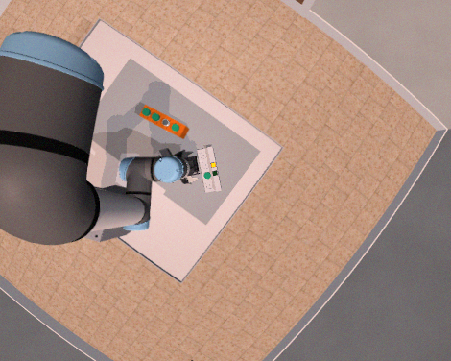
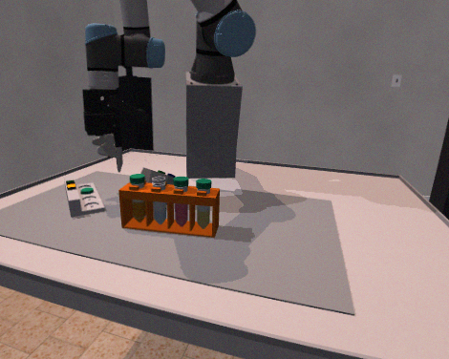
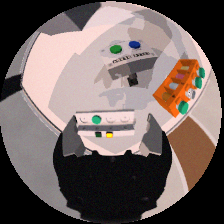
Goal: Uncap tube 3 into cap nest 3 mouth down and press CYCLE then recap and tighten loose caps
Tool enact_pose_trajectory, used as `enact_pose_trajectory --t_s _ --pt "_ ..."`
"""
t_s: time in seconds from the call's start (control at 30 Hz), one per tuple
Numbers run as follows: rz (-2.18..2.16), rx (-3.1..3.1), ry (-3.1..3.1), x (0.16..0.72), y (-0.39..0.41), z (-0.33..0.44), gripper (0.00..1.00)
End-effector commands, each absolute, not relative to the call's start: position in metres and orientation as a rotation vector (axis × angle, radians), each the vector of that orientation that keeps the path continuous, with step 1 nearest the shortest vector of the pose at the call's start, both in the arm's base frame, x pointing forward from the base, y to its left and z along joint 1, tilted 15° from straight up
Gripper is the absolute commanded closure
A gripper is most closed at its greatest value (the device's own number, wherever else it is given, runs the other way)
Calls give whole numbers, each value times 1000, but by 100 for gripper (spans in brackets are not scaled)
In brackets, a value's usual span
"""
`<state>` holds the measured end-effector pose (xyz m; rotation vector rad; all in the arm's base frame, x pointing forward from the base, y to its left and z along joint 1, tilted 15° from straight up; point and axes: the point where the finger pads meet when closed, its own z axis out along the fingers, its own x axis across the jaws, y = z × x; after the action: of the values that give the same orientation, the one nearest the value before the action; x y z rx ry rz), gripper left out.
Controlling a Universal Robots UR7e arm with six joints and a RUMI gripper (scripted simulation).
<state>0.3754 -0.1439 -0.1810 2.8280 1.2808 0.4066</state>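
The orange decapping rack holds four tubes. Open tube 3 shows its bare clear mouth; the other three have green caps, and I cannot tell whether any is loose. The loose green cap lies in nest 3 of the white cap tray. The amber lamp is lit; the green lamp is dark. My gripper is open and empty, above and beside the tray on the arm's side.
The key housing carries the blue CYCLE key and the green READY key. It stands behind the rack in the exterior view, partly hidden, and the arm hides it in the top view. The rack stands to one side of the tray.
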Motion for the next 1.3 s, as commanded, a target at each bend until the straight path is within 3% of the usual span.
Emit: enact_pose_trajectory --t_s 0.0,0.5,1.27 --pt "425 2825 1316 395 -175 -185 0" --pt "425 2825 1316 427 -232 -189 0" --pt "424 2824 1318 426 -230 -189 0"
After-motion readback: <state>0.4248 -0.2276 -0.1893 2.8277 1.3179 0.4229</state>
